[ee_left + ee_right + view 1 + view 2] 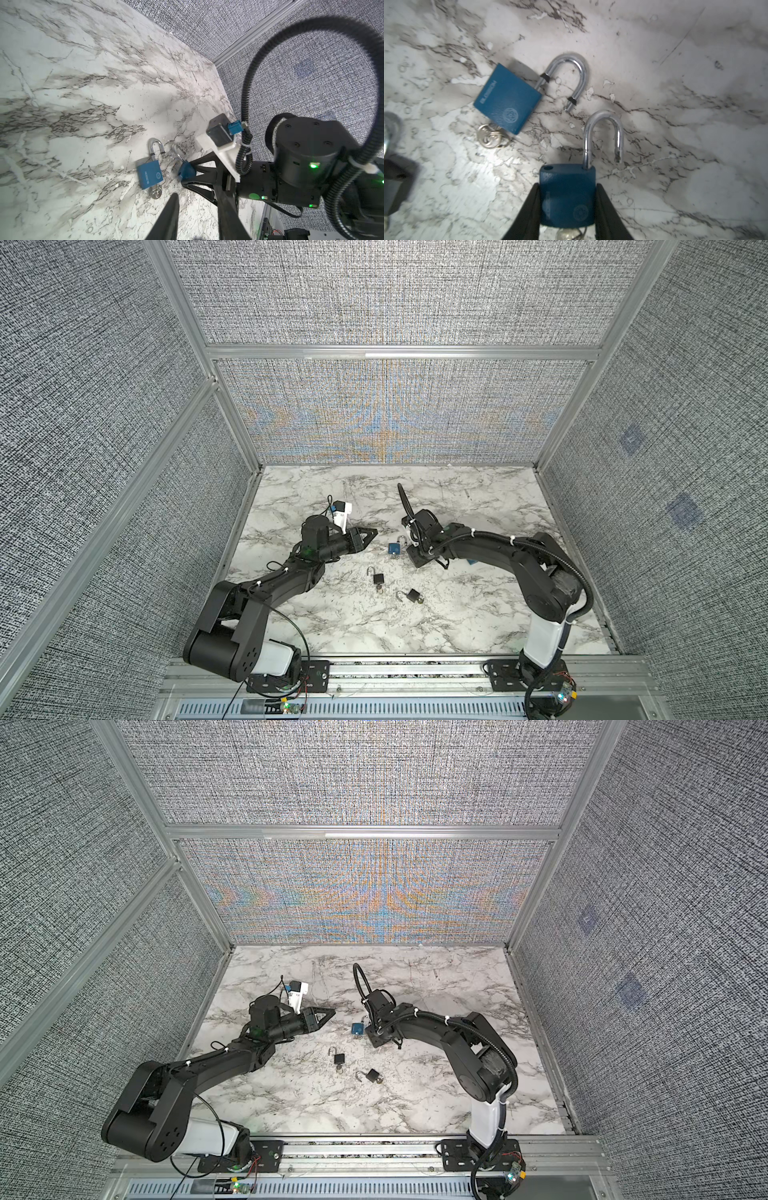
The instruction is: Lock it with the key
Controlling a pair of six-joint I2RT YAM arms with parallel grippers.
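A blue padlock (566, 199) stands between my right gripper's (568, 188) black fingers, which are shut on its body. Its silver shackle (602, 135) is swung open, and a silver key (566, 234) sticks out of its underside. A second blue padlock (507, 99) lies flat on the marble beside it, shackle open, with its key (490, 137) in it. This lying padlock (395, 548) shows in both top views, right by the right wrist. My left gripper (199, 207) hovers open and empty to the left of both locks (371, 532).
Two small black padlocks (377, 578) (413, 595) with open shackles lie nearer the front on the marble table (478, 614). Grey fabric walls in aluminium frames close in three sides. A looping black cable (245, 87) rises from the right wrist.
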